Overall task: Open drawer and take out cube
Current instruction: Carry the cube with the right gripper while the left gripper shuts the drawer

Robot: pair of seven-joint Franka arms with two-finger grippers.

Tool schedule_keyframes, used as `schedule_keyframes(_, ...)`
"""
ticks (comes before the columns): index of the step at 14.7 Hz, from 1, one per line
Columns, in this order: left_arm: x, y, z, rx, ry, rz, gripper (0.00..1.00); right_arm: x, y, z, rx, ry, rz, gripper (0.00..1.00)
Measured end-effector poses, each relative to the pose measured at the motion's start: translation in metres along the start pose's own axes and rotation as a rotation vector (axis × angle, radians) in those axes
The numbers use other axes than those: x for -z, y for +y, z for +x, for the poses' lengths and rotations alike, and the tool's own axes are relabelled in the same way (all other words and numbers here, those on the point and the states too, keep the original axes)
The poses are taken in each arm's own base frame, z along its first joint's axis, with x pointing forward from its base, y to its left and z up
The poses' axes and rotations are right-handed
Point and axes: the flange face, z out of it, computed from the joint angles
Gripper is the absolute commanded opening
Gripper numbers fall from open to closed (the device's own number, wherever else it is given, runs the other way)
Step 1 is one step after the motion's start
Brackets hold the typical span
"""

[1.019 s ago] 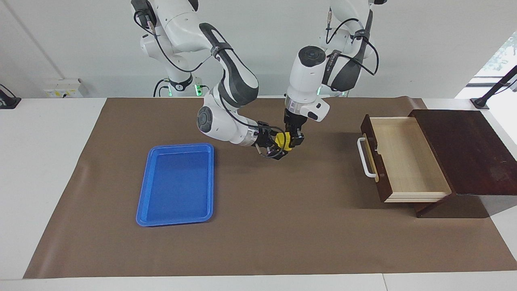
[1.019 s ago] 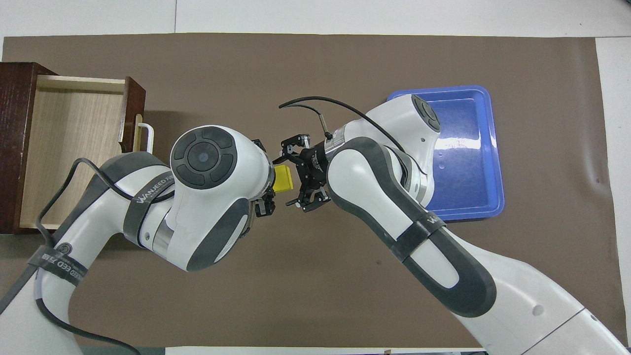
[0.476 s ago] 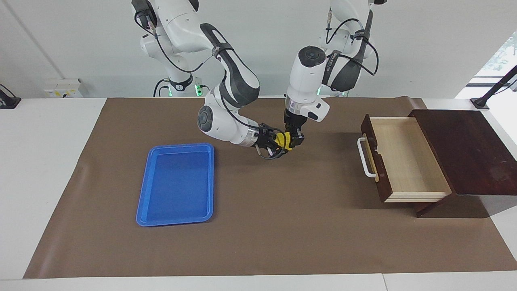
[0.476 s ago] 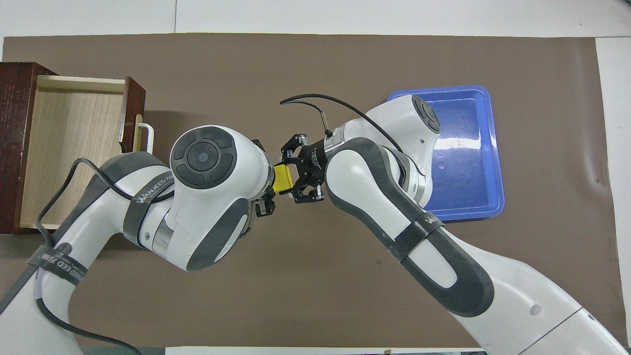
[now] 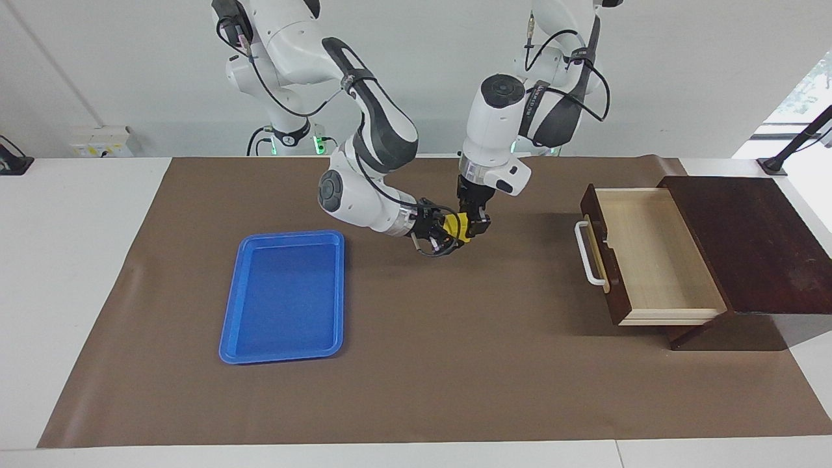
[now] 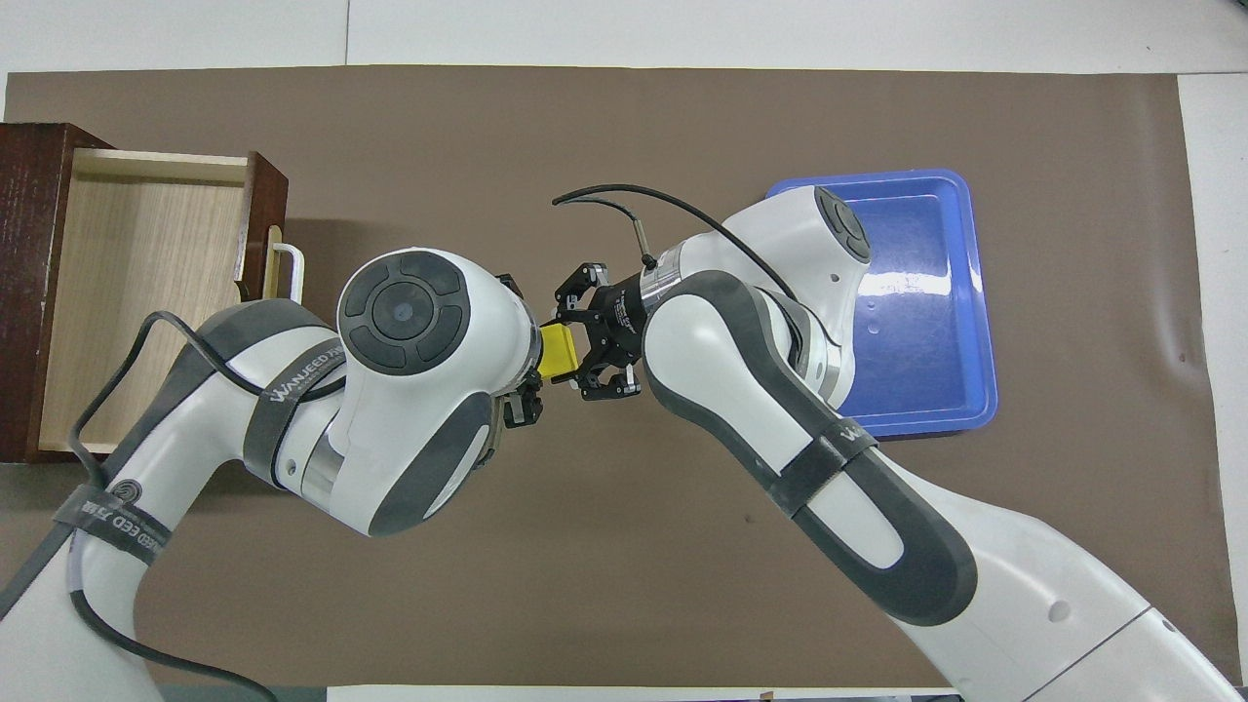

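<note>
The yellow cube (image 5: 455,226) is in the air over the middle of the brown mat, between both grippers; it also shows in the overhead view (image 6: 559,351). My left gripper (image 5: 469,226) points down and is shut on the cube. My right gripper (image 5: 447,234) reaches in sideways from the blue tray's side, and its fingers (image 6: 588,382) are closed in on the cube. The drawer (image 5: 656,260) stands pulled open at the left arm's end of the table. Its pale wood interior (image 6: 146,292) is bare and its white handle (image 5: 587,253) faces the middle of the table.
A flat blue tray (image 5: 283,296) lies on the mat toward the right arm's end, partly covered by my right arm in the overhead view (image 6: 926,312). The dark-brown cabinet top (image 5: 747,240) sits over the drawer's back part. The brown mat (image 5: 455,364) covers most of the table.
My right gripper's fingers have closed in from wide open onto the cube held by my left gripper. The cube and the left gripper have barely moved.
</note>
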Motion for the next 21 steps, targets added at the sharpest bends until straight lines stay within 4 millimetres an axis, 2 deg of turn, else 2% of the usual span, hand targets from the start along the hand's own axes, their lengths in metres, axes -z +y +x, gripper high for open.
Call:
schedule_keyframes(2,0.001,0.008,0.009,-0.007,0.01,-0.01,1.0,0.004,-0.003,0.001,0.0,-0.002,0.009,0.0)
schedule_keyframes(3,0.001,0.016,0.02,-0.016,0.015,-0.012,1.0,0.007,-0.005,0.001,-0.001,-0.003,0.014,0.0)
schedule_keyframes(5,0.0,0.039,0.053,-0.069,0.025,-0.01,1.0,0.017,-0.011,0.007,-0.017,-0.005,0.028,0.0)
schedule_keyframes(6,-0.001,0.051,0.072,-0.098,0.029,-0.009,1.0,0.029,-0.015,0.017,-0.037,-0.008,0.036,0.0)
schedule_keyframes(8,-0.003,0.074,0.114,-0.149,0.05,-0.009,1.0,0.07,-0.025,0.052,-0.088,-0.027,0.044,0.0)
schedule_keyframes(11,-0.008,0.099,0.179,-0.21,0.102,-0.003,1.0,0.155,-0.029,0.132,-0.17,-0.022,0.071,0.0)
schedule_keyframes(13,-0.01,0.11,0.214,-0.242,0.124,0.004,1.0,0.192,-0.019,0.174,-0.164,-0.007,0.057,0.0)
schedule_keyframes(14,-0.01,0.114,0.228,-0.255,0.136,0.005,1.0,0.202,-0.015,0.189,-0.166,-0.001,0.062,0.0)
schedule_keyframes(16,-0.01,0.118,0.245,-0.28,0.146,0.009,1.0,0.205,-0.01,0.208,-0.179,0.023,0.053,0.0)
schedule_keyframes(21,-0.006,0.122,0.258,-0.302,0.148,-0.001,1.0,0.195,0.004,0.246,-0.197,0.093,-0.003,0.0)
